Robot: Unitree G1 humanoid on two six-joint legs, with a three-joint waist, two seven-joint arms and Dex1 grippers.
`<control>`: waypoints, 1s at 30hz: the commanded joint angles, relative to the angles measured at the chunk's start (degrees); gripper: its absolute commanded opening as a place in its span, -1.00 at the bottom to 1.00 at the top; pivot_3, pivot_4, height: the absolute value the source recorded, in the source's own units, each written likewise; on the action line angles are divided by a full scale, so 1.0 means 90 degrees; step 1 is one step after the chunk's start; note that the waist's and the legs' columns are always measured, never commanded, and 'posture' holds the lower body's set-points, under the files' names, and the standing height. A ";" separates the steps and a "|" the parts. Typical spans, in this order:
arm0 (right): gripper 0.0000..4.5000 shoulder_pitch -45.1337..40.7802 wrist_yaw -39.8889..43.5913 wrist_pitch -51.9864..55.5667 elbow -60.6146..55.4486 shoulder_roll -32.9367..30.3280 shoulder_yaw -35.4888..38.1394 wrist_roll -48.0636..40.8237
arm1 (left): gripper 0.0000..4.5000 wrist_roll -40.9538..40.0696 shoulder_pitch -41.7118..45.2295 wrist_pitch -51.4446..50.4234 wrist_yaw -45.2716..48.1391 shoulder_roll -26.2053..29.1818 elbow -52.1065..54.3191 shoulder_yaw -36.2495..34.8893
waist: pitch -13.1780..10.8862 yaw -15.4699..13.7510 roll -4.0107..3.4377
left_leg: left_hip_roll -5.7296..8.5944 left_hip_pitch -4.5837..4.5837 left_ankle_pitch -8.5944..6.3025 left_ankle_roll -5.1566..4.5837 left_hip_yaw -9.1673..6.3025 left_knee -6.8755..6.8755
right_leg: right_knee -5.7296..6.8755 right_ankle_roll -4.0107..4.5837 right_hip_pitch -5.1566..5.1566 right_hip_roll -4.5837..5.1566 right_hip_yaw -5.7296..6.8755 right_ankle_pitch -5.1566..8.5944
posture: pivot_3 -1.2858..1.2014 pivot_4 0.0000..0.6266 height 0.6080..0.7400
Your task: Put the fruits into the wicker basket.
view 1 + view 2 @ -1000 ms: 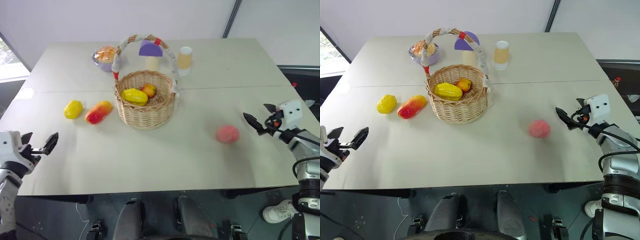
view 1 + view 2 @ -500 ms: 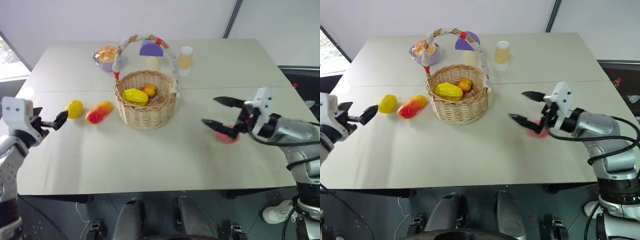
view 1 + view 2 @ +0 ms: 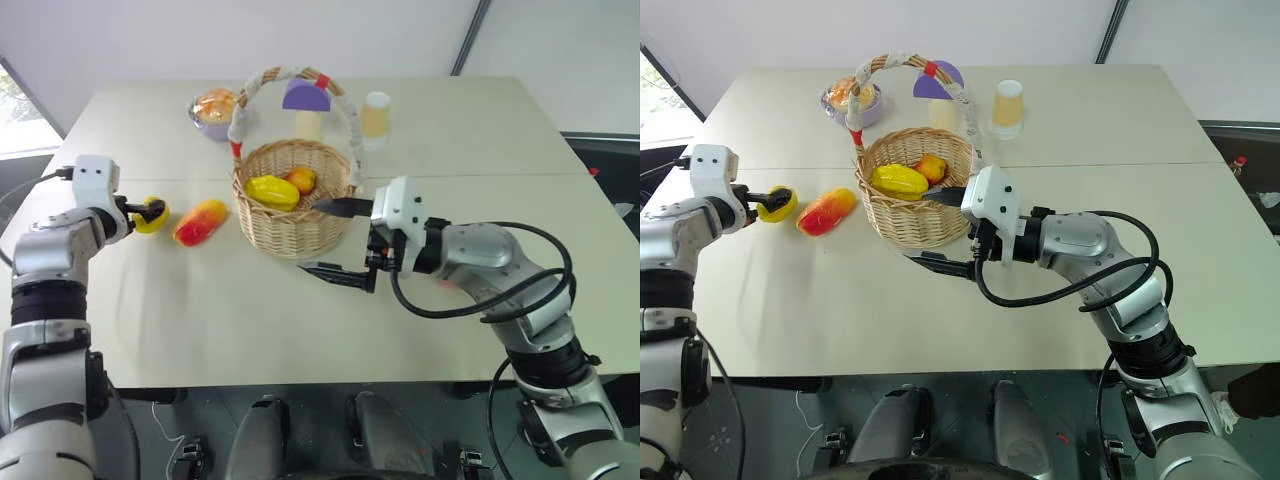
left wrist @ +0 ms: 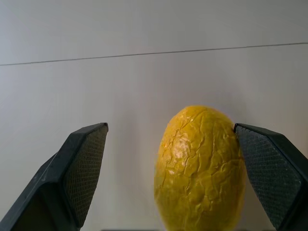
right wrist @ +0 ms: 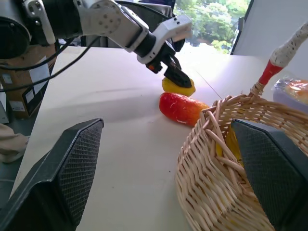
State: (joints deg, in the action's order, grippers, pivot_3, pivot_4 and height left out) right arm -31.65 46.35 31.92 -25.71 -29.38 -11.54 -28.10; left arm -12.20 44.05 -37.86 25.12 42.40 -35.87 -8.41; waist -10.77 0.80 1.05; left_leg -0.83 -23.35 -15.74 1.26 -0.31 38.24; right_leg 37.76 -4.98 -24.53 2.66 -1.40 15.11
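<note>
The wicker basket stands mid-table with a lumpy yellow fruit and a small orange-red fruit inside. To its left lie an elongated red-orange fruit and another lumpy yellow fruit. My left gripper is open, its fingers on either side of that yellow fruit; the right one looks to touch it. My right gripper is open wide and points left, just in front of the basket's near wall. The right wrist view also has the red-orange fruit and the left gripper.
Behind the basket stand a purple bowl with an orange bun, a purple-capped mushroom toy and a paper cup. My right forearm stretches across the table's right half.
My left gripper has reached forward from the table's near edge up to the yellow fruit. My right arm has swung left, past the pink fruit, to the basket's front.
</note>
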 commanded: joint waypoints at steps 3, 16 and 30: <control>0.97 0.0011 -0.0115 -0.0109 -0.0334 0.0119 0.0032 0.0054 | 1.00 0.0406 0.0410 0.0260 0.0467 0.0109 -0.0617 0.0376 | 0.0000 0.0023 0.0000 | -0.0001 0.0000 0.0000 0.0000 0.0001 0.0000 | 0.0001 0.0000 -0.0001 -0.0004 0.0001 0.0000 | 0.03 -0.52 1.00; 1.00 0.0270 -0.0156 -0.0324 -0.0383 0.0220 -0.0025 0.0211 | -0.17 0.0451 0.0284 0.0498 0.0276 0.0293 -0.0518 -0.0080 | -0.0001 0.0020 0.0001 | -0.0002 0.0000 0.0000 0.0001 -0.0003 0.0001 | 0.0007 0.0000 -0.0002 -0.0001 0.0000 0.0000 | 0.03 -0.52 1.00; 1.00 -0.0140 -0.0045 -0.0421 0.0090 0.0212 0.0228 0.0205 | -0.17 -0.2115 -0.0806 -0.0916 0.0585 -0.0945 0.6576 0.0330 | 0.0001 -0.0133 0.0019 | 0.0014 0.0013 0.0001 0.0003 -0.0011 0.0007 | 0.0019 -0.0002 0.0010 0.0055 -0.0003 -0.0001 | 0.03 -0.52 1.00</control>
State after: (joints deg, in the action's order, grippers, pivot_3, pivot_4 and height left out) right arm -31.54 45.77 29.37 -24.51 -27.90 -10.75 -25.97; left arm -32.67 34.81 -45.63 31.90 34.82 22.20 -9.28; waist -10.76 -0.39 1.21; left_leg -0.66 -23.23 -15.73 1.28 -0.41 38.30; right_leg 37.94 -5.00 -24.44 3.07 -1.43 15.10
